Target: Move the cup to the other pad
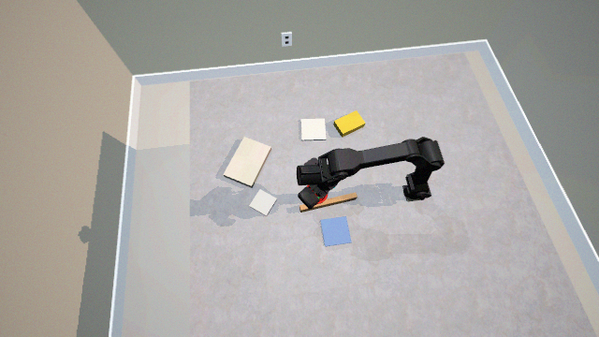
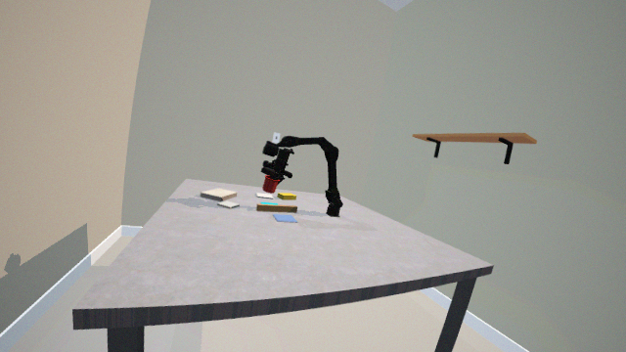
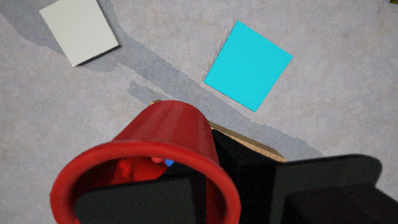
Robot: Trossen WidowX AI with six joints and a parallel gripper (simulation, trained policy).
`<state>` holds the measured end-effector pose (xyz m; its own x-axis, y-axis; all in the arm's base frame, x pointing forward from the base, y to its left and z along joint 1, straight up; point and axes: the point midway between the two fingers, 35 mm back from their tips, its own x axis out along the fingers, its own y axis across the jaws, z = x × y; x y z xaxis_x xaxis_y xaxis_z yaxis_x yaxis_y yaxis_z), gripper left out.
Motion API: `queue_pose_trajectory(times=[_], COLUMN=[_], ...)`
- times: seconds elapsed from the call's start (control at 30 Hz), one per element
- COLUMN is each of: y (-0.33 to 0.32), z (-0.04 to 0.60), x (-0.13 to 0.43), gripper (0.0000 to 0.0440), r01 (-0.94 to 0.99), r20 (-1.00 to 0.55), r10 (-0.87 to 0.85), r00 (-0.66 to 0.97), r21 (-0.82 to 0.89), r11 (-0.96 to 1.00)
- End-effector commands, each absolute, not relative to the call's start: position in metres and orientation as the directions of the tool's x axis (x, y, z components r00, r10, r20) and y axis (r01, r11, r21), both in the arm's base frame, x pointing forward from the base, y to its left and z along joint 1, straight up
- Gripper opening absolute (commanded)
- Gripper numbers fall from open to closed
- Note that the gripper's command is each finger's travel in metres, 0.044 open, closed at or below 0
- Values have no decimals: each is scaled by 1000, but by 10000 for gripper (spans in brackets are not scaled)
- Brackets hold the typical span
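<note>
The red cup point(image 1: 323, 199) point(image 2: 270, 185) point(image 3: 172, 121) hangs in the air above the table, near the wooden bar, tilted slightly in the exterior view. My gripper point(image 2: 274, 176) point(image 3: 206, 135) is shut on the cup's wall, one finger inside the cup and one outside. A blue marble point(image 3: 169, 162) and a red one show inside the cup; the finger hides the rest of the inside. The blue pad point(image 1: 335, 231) point(image 2: 285, 218) lies on the near side of the bar. The cyan pad point(image 2: 268, 203) point(image 3: 248, 66) lies on its far side, hidden by the arm in the top view.
The wooden bar point(image 1: 339, 200) point(image 2: 277, 208) point(image 3: 250, 143) lies between the pads. A small white tile point(image 1: 263, 202) point(image 2: 228, 205) point(image 3: 80, 32) and a large beige block point(image 1: 248, 161) point(image 2: 219, 194) lie left. Another white tile point(image 1: 313, 129) and a yellow block point(image 1: 349, 123) point(image 2: 287, 196) lie at the back.
</note>
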<state>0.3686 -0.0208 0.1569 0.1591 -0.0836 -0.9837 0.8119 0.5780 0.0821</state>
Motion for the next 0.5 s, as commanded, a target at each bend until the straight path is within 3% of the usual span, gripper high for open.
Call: queue_pose_trajectory(times=[0.0,0.47], y=[-33,-83], z=[154,134], x=[369,367], gripper=[0,0], r01=[821,861], r20=[-982,-977], r10=[-93,-120], r00=[164,175], r21=[83,93], r11=[565,500])
